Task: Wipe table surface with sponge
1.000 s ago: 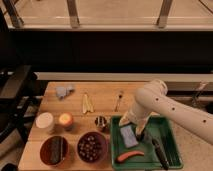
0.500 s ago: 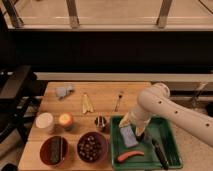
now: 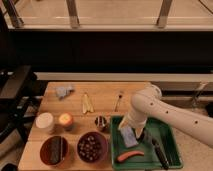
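Sponge point(image 3: 128, 139) is lying in the green tray point(image 3: 167, 136), in the left half twd the back, long side running roughly front to back. I'm seeing the gripper point(image 3: 133, 131) hanging right over its far end, w/ the arm reaching in from the right and bending down at the elbow. Fingers are standing wide apart, not clamping anything; can't tell if they're touching the sponge. Also in the tray: an orange-red sausage-like piece point(image 3: 130, 156) lying near the front edge, just in front of the sponge, and a dark utensil point(image 3: 160, 152) lying on the right side. Tray is sitting on the front right part of the table point(image 3: 102, 92). A small metal cup point(image 3: 101, 122) is standing just beside the tray's back left corner. Two dark bowls are sitting along the front: one w/ round dark bits point(image 3: 91, 146), one further left point(image 3: 54, 150). Behind those, an orange cup point(image 3: 65, 119) and a white tub point(image 3: 44, 122) are standing side by side. Grey wad point(image 3: 64, 91) is lying at the back left, well apart from the sponge, w/ a fork point(image 3: 119, 100) near the back middle.
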{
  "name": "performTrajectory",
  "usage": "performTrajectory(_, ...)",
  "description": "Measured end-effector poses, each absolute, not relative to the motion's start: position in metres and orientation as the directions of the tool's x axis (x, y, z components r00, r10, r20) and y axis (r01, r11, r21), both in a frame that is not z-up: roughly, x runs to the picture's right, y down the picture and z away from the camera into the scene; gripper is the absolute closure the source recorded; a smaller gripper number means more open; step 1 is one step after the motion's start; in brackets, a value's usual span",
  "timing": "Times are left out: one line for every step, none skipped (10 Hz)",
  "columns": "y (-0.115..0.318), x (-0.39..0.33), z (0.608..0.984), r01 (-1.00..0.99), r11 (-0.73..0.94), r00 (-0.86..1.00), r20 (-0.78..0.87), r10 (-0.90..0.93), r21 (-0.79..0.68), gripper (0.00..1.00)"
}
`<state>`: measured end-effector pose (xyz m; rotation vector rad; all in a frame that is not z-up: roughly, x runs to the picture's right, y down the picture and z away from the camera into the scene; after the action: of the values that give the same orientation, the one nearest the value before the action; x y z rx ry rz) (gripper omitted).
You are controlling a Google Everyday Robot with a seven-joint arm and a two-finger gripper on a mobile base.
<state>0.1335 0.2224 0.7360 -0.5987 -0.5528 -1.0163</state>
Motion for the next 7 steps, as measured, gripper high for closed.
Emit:
performTrajectory(0.227, 0.134, 0.741, 0.893, 0.397, 0.427, 0.675, -0.602, -0.21, 0.36)
performTrajectory(0.232, 0.138, 0.746, 0.889, 0.4, 0.437, 0.676, -0.594, -0.224, 0.36)
performTrajectory(0.236, 0.141, 0.749, 0.885, 0.404, 0.445, 0.678, -0.585, -0.232, 0.36)
performTrajectory(0.241, 0.143, 0.753, 0.88, 0.409, 0.453, 0.683, -0.574, -0.24, 0.36)
performTrajectory(0.246, 0.145, 0.757, 0.875, 0.415, 0.461, 0.689, -0.56, -0.248, 0.36)
performTrajectory(0.25, 0.147, 0.76, 0.871, 0.421, 0.467, 0.694, -0.548, -0.254, 0.36)
performTrajectory(0.256, 0.15, 0.764, 0.867, 0.425, 0.473, 0.701, -0.533, -0.261, 0.36)
